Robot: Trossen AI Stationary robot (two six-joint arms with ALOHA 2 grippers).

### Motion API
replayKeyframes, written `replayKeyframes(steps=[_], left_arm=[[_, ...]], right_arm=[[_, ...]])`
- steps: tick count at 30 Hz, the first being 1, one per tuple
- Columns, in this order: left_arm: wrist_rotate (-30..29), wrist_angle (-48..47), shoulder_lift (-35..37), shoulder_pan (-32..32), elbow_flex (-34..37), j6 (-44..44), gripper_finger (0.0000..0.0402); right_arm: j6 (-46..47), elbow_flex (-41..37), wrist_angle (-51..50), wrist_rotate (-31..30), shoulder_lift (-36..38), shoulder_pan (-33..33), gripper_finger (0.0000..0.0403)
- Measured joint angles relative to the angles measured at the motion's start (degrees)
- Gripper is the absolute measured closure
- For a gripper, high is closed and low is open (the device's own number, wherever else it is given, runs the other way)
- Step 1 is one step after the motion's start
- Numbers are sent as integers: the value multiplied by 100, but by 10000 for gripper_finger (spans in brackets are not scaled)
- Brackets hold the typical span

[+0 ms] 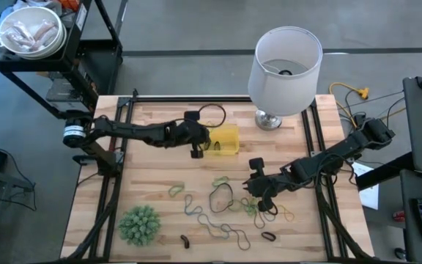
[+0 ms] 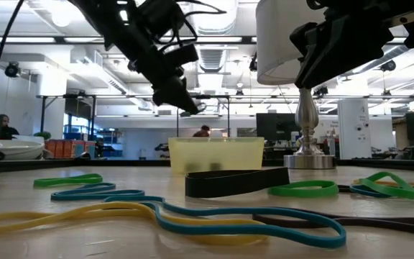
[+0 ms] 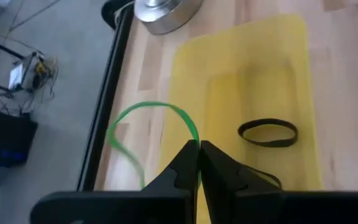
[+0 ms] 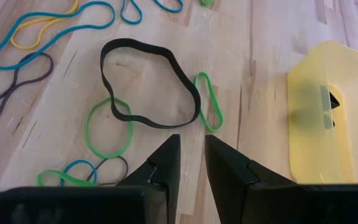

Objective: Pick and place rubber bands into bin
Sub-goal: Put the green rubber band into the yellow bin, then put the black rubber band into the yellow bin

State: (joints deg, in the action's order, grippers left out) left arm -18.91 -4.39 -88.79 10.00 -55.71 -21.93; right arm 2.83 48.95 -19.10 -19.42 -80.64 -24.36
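Note:
My left gripper [image 1: 195, 149] [image 3: 197, 148] hovers over the left edge of the small yellow bin [image 1: 227, 139] [image 3: 247, 87], shut on a green rubber band [image 3: 157, 107]. Two small black bands lie in the bin. My right gripper [image 1: 256, 188] [image 4: 192, 152] hangs narrowly open above the scattered rubber bands [image 1: 222, 209], touching none. Ahead of it lie the large black band [image 4: 146, 87] and green loops [image 4: 107, 130]. In the low view, bands [image 2: 192, 216] lie flat in front of the bin [image 2: 216, 155]. My left gripper pinches the green band at one spot on its loop [image 3: 193, 138] between its two fingertips, coming slanting down from above. The rest of the loop [image 3: 129, 118] stands out ahead of the fingers, lifted off the table, over the bin's edge and the wood beside it.
A white lamp [image 1: 286, 62] on a metal base [image 1: 268, 119] stands just right of the bin at the far edge. A spiky green plant ball [image 1: 139, 224] sits near the front left. Black rails [image 1: 116, 183] run along the table's sides.

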Motion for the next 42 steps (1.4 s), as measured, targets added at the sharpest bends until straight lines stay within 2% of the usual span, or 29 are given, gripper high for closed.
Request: replayKeyframes(steps=[5, 13, 25, 31, 36, 42], left_arm=[[519, -8, 0, 79, 62, 54, 402], [590, 63, -200, 81, 35, -91, 396], [660, 350, -468, 92, 9, -132, 283], [647, 56, -71, -84, 9, 133, 270], [653, -583, 482, -506, 174, 574, 269], [657, -1050, 1231, -1208, 704, 1006, 269]], right_arm=[[2, 0, 0, -1, 0, -2, 335], [4, 0, 2, -2, 0, 0, 335], [11, -27, 1, -2, 0, -1, 335], [5, -52, 83, -2, 0, 0, 335], [-537, -325, 1357, 27, -107, 7, 335], [-1327, -330, 2343, 779, -707, 123, 335]])
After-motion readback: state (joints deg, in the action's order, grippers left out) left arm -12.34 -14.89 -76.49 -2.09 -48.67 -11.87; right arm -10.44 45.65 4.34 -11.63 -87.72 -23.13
